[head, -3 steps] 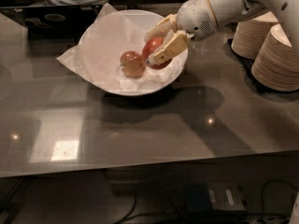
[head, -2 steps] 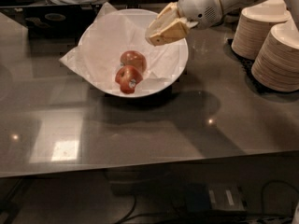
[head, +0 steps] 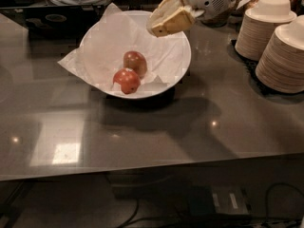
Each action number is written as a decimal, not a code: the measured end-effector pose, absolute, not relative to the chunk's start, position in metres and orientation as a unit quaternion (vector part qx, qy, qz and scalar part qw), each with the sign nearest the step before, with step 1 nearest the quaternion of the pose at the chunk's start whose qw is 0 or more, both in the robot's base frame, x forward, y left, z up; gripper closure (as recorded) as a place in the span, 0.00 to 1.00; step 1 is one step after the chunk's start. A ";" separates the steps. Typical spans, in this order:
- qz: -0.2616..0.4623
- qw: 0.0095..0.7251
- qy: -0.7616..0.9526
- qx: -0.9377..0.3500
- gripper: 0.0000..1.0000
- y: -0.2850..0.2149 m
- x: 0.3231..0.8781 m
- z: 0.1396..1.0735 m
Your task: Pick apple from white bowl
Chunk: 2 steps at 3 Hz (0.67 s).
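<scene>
Fruit sits low in the bowl: the small, round, glossy red-orange apple (head: 127, 80) lies on the crinkled white paper lining (head: 76, 63), toward the camera side of the wide, shallow white bowl (head: 188, 56). Just behind it and a little to the right lies a duller yellowish-tan apple with a reddish blush (head: 135, 61). The two look to be touching, or very nearly so.

Your beige gripper (head: 159, 28), at the end of the white arm, hangs above the bowl's far right rim, well apart from the red apple. It carries nothing, and you cannot tell from this view whether it is spread or pressed together.

Judge the apple as firm and fairly light, with a smooth, waxy skin that will slip under a glancing touch. Being round and resting on loose paper over a sloping wall, it will likely roll or skate if you nudge it off-centre. Come down from above and bracket it at its widest girth, on the two flanks the tan apple does not crowd. Squeeze only enough to hold, since hard pressure may bruise it, and watch that the paper does not get pinched and lift with it.

The stacks of small beige paper bowls (head: 284, 56) stand on the dark glossy tabletop (head: 190, 127) to the right, so keep the arm clear of them
</scene>
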<state>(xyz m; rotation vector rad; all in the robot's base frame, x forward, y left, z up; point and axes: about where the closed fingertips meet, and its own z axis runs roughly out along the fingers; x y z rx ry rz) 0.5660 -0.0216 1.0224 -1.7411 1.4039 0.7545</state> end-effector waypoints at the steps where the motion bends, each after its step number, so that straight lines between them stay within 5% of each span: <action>1: 0.296 0.381 0.550 -0.682 0.58 -0.022 0.566 1.022; 2: 0.296 0.381 0.550 -0.682 0.34 -0.022 0.566 1.022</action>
